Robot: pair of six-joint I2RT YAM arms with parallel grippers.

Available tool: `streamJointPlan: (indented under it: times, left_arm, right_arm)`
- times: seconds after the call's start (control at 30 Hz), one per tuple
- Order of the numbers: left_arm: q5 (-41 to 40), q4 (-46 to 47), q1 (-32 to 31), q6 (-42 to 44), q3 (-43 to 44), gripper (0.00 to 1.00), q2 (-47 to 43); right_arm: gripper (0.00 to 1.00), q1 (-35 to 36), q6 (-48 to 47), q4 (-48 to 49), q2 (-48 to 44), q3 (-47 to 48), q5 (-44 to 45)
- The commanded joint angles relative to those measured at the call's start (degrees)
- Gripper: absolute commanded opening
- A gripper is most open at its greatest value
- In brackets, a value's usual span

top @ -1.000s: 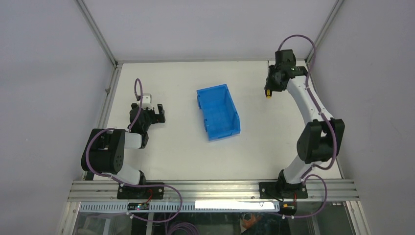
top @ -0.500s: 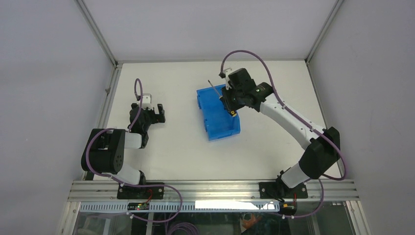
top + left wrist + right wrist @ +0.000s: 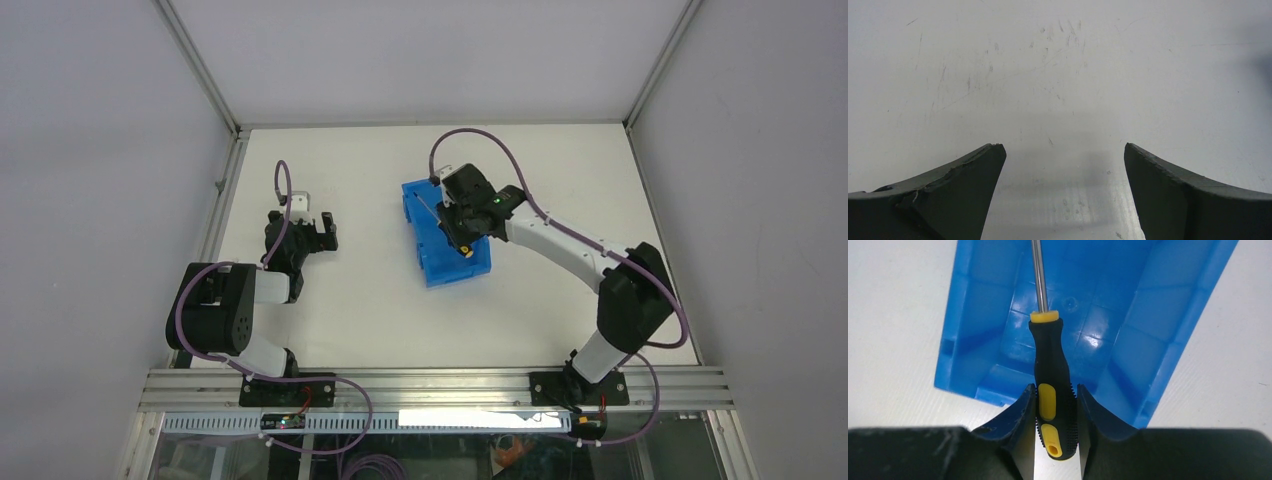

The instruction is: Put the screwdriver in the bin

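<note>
Screwdriver [image 3: 1050, 355] clamped in right hand [image 3: 1055, 390] over bin [image 3: 1158, 315] | left hand [image 3: 1063, 149] agape, empty

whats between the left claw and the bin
Nothing. In the top external view, the stretch of white table between the left claw and the bin is bare.
</note>
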Motion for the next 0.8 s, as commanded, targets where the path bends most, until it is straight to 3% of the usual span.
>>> streamJointPlan:
  times: [0.0, 0.23, 0.43, 0.53, 0.63, 0.77]
  left_arm:
    - [1.1, 1.5, 0.2, -1.0, 1.2, 0.99, -1.8]
    - [1.0, 1.5, 0.1, -1.0, 1.2, 0.99, -1.7]
    - [1.1, 1.4, 0.2, -1.0, 1.2, 0.99, -1.8]
    - [1.0, 1.5, 0.1, -1.0, 1.2, 0.99, -1.7]
    - [1.0, 1.4, 0.2, -1.0, 1.2, 0.99, -1.7]
    - [1.1, 1.4, 0.2, -1.0, 1.2, 0.99, -1.8]
  right_arm:
    - [0.0, 1.0, 2.7, 3.5, 2.9, 0.3, 5.2]
    - [0.0, 1.7, 4.0, 5.7, 7.0, -1.2, 6.2]
    - [0.1, 1.8, 6.2, 6.8, 10.9, -1.0, 7.7]
    - [0.22, 2.2, 6.7, 6.7, 11.8, -0.6, 8.4]
    - [0.41, 2.4, 7.2, 6.5, 11.7, -0.3, 9.4]
    - [0.53, 2.6, 7.7, 6.4, 10.1, 0.3, 10.3]
